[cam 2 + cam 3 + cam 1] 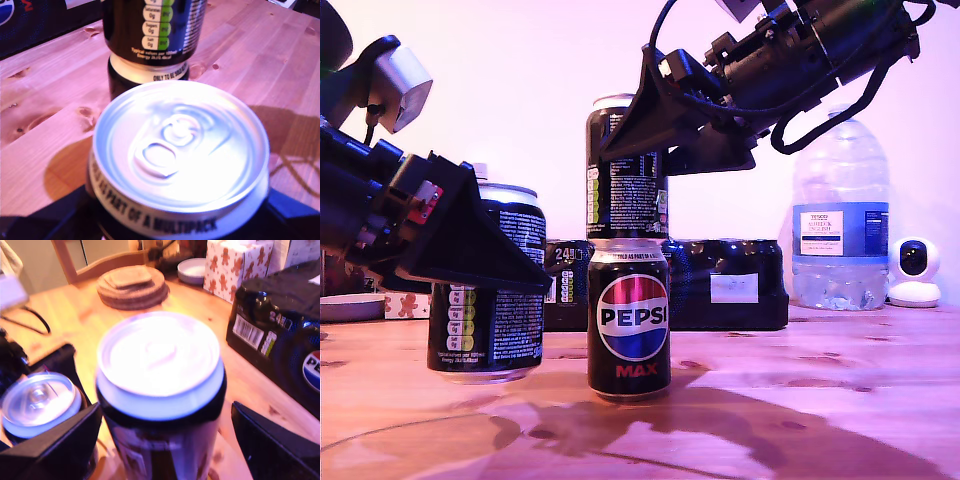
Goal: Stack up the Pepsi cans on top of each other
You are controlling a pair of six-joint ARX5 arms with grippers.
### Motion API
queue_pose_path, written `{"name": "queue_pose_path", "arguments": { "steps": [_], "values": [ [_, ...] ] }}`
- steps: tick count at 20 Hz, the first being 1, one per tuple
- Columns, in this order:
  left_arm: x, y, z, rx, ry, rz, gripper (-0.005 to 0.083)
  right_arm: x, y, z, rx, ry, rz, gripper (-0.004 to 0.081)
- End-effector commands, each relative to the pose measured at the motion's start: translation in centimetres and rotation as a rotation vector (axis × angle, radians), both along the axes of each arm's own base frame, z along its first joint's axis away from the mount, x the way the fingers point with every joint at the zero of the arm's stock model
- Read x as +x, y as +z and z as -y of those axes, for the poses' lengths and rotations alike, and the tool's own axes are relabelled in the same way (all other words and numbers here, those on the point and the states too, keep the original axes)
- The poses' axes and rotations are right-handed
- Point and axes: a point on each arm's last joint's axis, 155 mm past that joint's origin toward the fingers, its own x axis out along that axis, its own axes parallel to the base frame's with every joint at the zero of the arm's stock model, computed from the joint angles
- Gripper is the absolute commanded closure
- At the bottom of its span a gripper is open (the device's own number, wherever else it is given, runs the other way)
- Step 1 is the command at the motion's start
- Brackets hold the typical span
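Two Pepsi cans stand stacked mid-table: the lower can (628,320) shows its logo, and the upper can (625,195) rests on its rim. My second gripper (630,140) reaches in from the exterior view's right and straddles the upper can (160,360); its black fingers (270,445) flank the can, with contact hidden. A third can (495,320) sits at the exterior view's left, at or just above the table. My first gripper (515,270) is shut on it. The first wrist view looks down on that can's silver top (180,145), with the stack (150,30) just beyond.
A black shrink-wrapped 24-pack (720,285) lies behind the stack. A large clear water bottle (840,230) and a small white camera (917,270) stand at the exterior view's right. Cork mats (132,285), a bowl (192,270) and a gingerbread-print box (235,265) sit on the wooden table (820,400).
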Motion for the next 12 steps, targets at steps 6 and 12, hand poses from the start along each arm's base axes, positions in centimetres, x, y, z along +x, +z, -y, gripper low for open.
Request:
{"name": "queue_pose_path", "arguments": {
  "steps": [6,12],
  "values": [
    [0.2,1.9,0.4,-0.040,-0.010,0.056,0.0419,-1.2,3.6,0.2,0.054,0.012,0.074,0.0024],
    [0.3,2.0,0.4,-0.042,-0.010,0.059,0.0419,-1.9,7.0,0.6,0.101,0.010,0.130,0.0024]
  ]
}}
